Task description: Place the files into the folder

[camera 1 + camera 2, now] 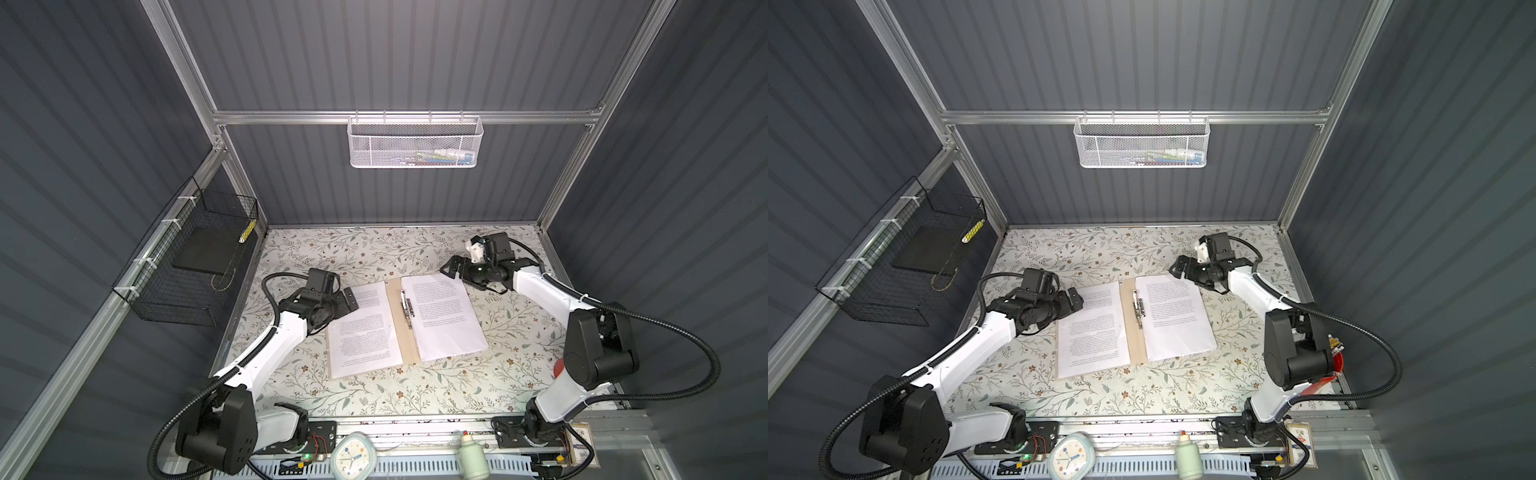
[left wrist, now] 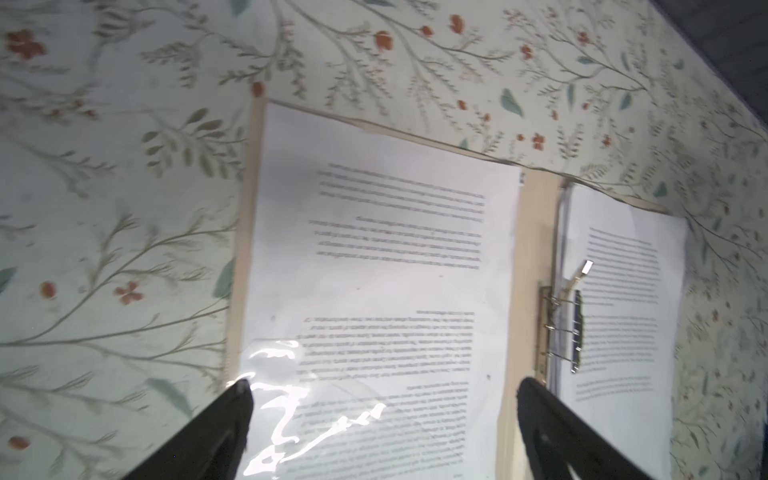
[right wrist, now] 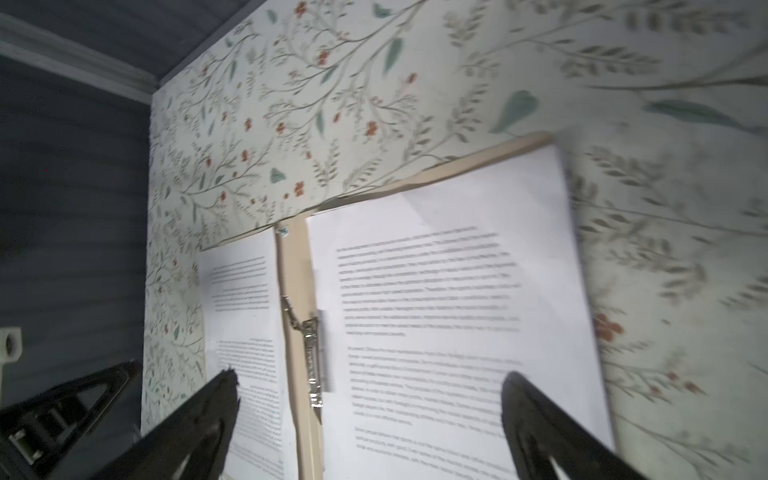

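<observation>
The kraft folder (image 1: pixel 406 343) lies open on the tabletop (image 1: pixel 374 249), so printed sheets (image 1: pixel 361 332) rest on both halves beside its metal clip (image 1: pixel 407 308), while the left claw (image 1: pixel 350 301) and right claw (image 1: pixel 450 267) hover released and empty at its far corners.

Both arms bent; left end effector (image 1: pixel 350 300) and right end effector (image 1: pixel 451 268) gape wide, seemingly hovering low.

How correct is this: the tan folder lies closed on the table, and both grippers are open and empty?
Wrong: the tan folder lies open, not closed; both top views show printed sheets on both halves. The left gripper and right gripper are open and empty.
</observation>
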{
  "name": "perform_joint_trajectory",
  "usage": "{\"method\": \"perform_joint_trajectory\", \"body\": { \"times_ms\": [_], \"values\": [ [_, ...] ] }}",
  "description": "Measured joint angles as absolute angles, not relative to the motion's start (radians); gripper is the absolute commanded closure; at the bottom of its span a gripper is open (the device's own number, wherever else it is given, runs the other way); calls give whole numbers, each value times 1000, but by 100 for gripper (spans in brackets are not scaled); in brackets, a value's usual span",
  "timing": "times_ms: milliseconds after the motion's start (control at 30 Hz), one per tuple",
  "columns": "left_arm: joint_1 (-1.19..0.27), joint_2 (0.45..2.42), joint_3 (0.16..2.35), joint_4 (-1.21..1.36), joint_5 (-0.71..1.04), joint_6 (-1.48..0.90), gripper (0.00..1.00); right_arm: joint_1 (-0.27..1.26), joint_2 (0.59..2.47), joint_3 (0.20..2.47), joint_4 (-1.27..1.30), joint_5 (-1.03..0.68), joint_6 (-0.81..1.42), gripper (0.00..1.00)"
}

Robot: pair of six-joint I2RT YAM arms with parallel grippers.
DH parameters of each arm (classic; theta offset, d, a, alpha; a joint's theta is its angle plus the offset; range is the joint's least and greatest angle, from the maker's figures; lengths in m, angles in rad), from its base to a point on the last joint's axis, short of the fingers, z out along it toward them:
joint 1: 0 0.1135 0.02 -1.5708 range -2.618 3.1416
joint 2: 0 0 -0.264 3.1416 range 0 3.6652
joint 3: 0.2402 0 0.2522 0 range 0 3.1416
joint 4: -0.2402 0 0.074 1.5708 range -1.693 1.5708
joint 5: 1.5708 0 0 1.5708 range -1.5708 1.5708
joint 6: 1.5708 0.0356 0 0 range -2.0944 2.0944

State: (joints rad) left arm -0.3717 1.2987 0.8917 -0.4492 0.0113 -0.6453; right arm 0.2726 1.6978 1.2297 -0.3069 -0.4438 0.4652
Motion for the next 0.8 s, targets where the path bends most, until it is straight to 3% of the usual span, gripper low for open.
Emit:
{"method": "perform_joint_trajectory", "body": {
  "times_ms": [200, 367, 800],
  "values": [
    [-487, 1484, 961, -347, 120, -635, 0, 396, 1869, 1396, -334, -524, 398, 3],
    [-494, 1582, 961, -306, 160, -643, 0, 462, 2005, 1502, -351, -576, 376, 3],
    [-494, 1597, 850, -241, 174, -646, 0, 513, 2152, 1625, -366, -646, 385, 4]
  ]
}}
